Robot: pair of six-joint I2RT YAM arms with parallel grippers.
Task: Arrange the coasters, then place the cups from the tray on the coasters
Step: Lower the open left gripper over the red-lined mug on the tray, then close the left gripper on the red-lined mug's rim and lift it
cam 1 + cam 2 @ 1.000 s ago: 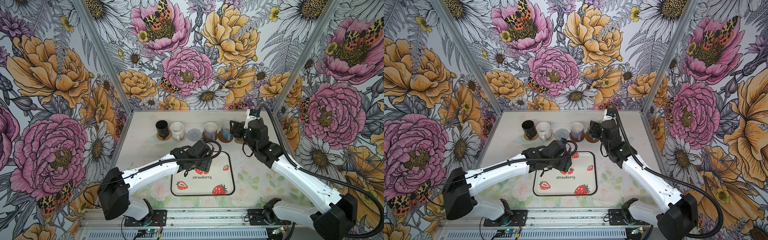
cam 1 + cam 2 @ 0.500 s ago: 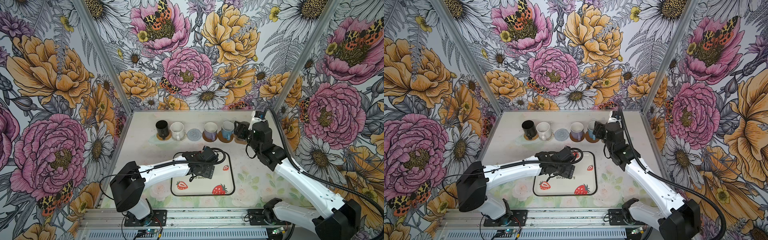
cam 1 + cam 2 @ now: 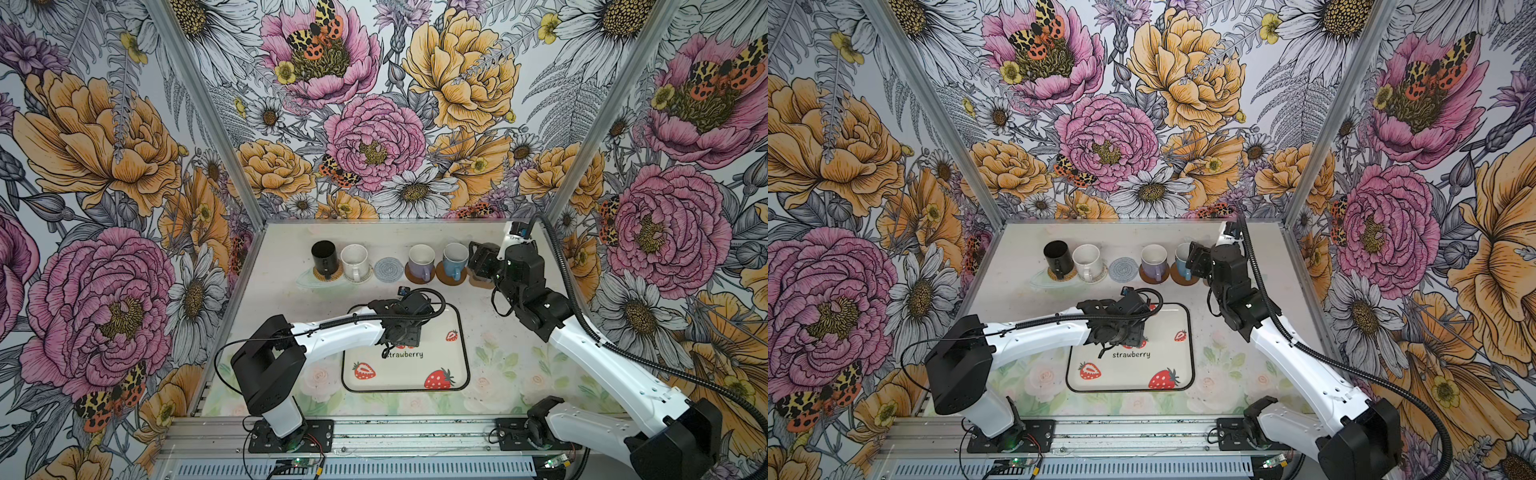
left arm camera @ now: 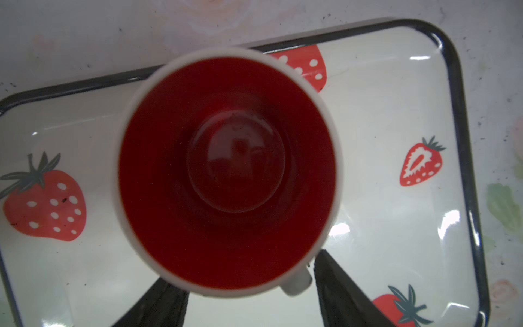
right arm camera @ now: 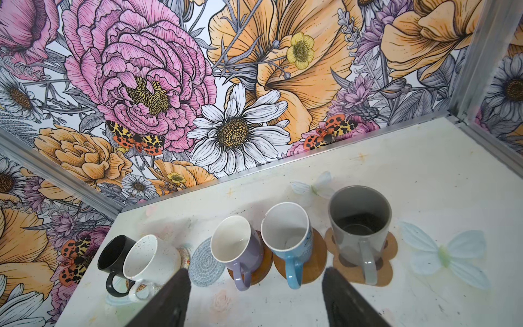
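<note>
My left gripper [image 4: 246, 283] hangs over the strawberry tray [image 4: 396, 113], pointing down at a slant. Its fingers stand either side of the white cup with the red inside [image 4: 226, 170], close to the wall near the handle; contact is unclear. In both top views that cup is hidden under the left gripper [image 3: 401, 337]. Along the back, a black cup [image 3: 324, 255], white cup [image 3: 354, 259], lilac cup [image 3: 420, 259] and light blue cup [image 3: 455, 257] stand on coasters. The grey-blue coaster [image 3: 388, 270] is bare. My right gripper [image 5: 254, 297] is open, held high above the table, well away from the grey cup [image 5: 359, 223] on the paw coaster [image 5: 387, 246].
Flowered walls with metal corner posts [image 3: 249, 232] close in the table on three sides. The back wall rail [image 5: 283, 164] runs just behind the row of cups. The arms' base rail [image 3: 374, 432] lies along the front edge. The right arm [image 3: 582, 340] crosses the table's right side.
My left gripper has come down over the tray around the red-inside cup, and its fingers have drawn closer together. My right gripper has shifted slightly right, off the light blue cup.
</note>
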